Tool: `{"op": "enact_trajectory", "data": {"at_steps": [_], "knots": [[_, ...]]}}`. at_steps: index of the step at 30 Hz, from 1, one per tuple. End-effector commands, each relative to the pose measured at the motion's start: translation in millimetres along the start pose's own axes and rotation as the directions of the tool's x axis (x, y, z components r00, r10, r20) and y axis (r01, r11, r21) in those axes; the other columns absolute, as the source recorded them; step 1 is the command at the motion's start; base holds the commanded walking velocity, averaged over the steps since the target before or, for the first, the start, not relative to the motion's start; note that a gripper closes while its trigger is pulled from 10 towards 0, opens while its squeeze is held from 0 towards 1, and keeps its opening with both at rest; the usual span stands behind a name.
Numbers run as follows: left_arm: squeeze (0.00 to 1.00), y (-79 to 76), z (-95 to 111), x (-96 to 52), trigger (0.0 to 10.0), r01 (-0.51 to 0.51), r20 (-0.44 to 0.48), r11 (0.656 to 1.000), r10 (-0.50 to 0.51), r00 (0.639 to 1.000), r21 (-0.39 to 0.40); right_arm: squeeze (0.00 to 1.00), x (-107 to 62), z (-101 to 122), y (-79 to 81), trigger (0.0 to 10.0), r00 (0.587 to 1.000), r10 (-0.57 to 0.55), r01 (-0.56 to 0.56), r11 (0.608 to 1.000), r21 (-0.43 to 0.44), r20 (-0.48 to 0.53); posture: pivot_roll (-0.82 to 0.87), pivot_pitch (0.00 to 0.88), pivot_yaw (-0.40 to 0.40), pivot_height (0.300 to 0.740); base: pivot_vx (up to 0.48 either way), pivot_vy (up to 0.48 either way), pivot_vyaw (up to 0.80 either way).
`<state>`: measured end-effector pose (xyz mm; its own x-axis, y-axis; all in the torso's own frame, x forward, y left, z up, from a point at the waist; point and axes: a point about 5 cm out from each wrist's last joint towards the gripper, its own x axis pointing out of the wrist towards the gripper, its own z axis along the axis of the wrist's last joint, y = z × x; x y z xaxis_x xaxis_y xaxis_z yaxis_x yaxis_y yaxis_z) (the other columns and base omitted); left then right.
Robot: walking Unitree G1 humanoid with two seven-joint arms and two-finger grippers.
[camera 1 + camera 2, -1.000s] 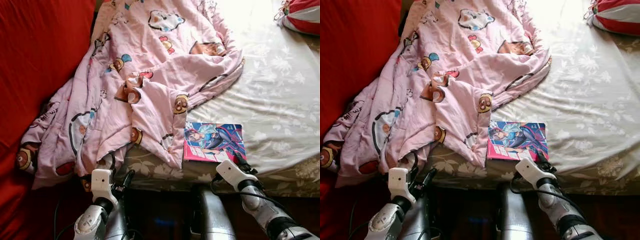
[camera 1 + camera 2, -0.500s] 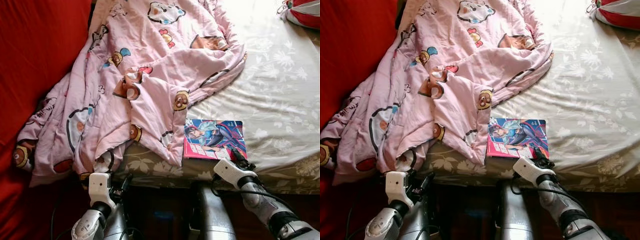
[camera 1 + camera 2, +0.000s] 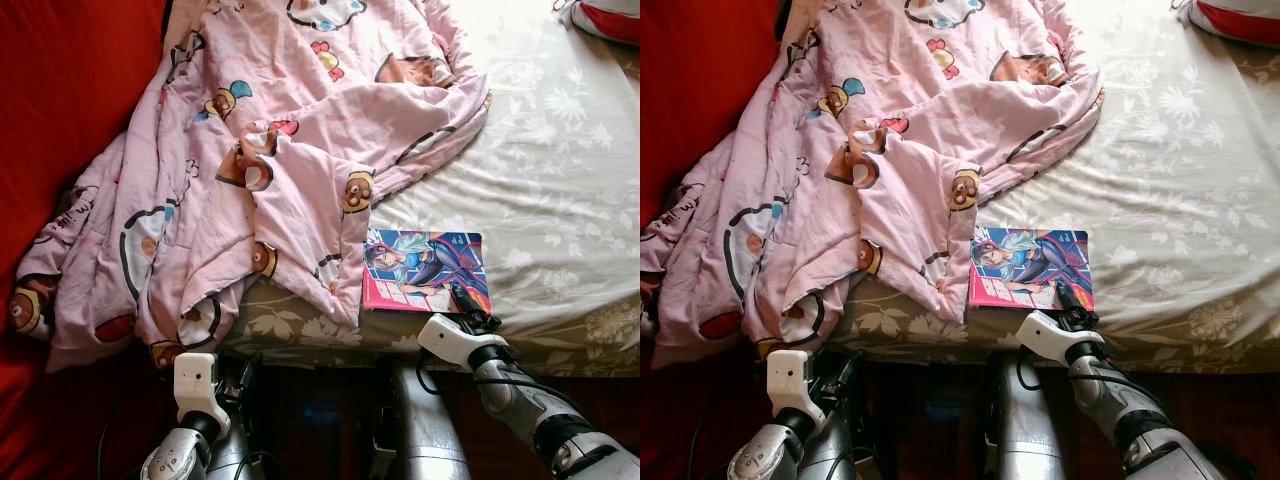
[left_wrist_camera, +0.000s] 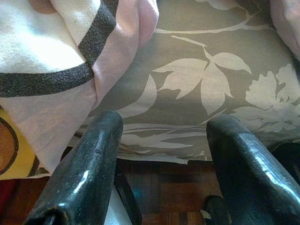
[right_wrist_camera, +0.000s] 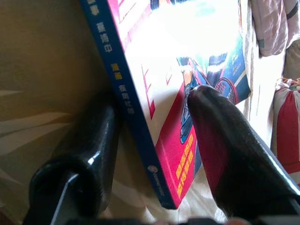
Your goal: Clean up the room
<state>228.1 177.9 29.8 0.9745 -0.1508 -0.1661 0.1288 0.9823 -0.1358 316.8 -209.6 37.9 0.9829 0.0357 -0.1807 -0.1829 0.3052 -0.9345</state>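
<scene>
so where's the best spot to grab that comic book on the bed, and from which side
Grip the comic book at its near edge by the spine corner, coming from the foot of the bed. It lies flat at the mattress edge, so one finger can go over the cover and the other under. The right gripper already straddles that edge.

The bed (image 3: 560, 190), under a beige sheet with a pale flower print, carries a crumpled pink blanket (image 3: 260, 160) with cartoon prints and a comic book (image 3: 425, 272) near its front edge. One edge of the book sits between the right fingers (image 5: 225, 154), while the blanket's hem hangs just beyond the left fingers (image 4: 89, 164). A red and white bundle (image 3: 605, 15) lies far beyond both.
</scene>
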Motion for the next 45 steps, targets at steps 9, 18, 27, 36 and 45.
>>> {"op": "enact_trajectory", "data": {"at_steps": [9,18,27,36,45], "knots": [[0.00,4.6,-10.5,-12.9,10.0,-0.038,-0.045,0.999,0.037,0.998,-0.020,0.00,5.6,9.3,-4.1,0.0,1.000,-0.014,0.013,1.000,0.024,0.022,0.07,0.404,-0.036,0.583,0.000,0.000,0.00],[0.00,2.9,-10.9,-11.9,10.0,-0.034,-0.048,0.999,0.033,0.998,-0.019,0.00,0.2,7.7,6.5,0.0,1.000,0.021,-0.022,0.999,0.045,0.015,0.07,0.394,-0.032,0.583,0.000,0.000,0.00],[0.00,2.4,-10.0,-7.7,10.0,-0.032,-0.044,0.999,0.031,0.999,-0.018,0.00,1.6,8.3,4.4,0.0,1.000,0.004,-0.003,0.994,0.109,-0.010,0.07,0.377,-0.031,0.583,0.000,0.000,0.00],[0.00,2.9,-8.8,-1.0,10.0,-0.032,-0.040,0.999,0.031,0.999,-0.018,0.00,-9.0,-0.6,15.7,0.0,0.996,-0.013,0.037,0.961,0.274,-0.089,0.07,0.343,-0.031,0.583,0.000,0.000,0.00],[0.00,3.4,-9.7,2.7,10.0,-0.032,-0.038,0.999,0.032,0.999,-0.021,0.00,-31.3,-2.1,43.4,0.0,0.997,0.049,-0.027,0.941,0.336,-0.059,0.05,0.316,-0.037,0.583,0.000,0.000,0.00]]}}
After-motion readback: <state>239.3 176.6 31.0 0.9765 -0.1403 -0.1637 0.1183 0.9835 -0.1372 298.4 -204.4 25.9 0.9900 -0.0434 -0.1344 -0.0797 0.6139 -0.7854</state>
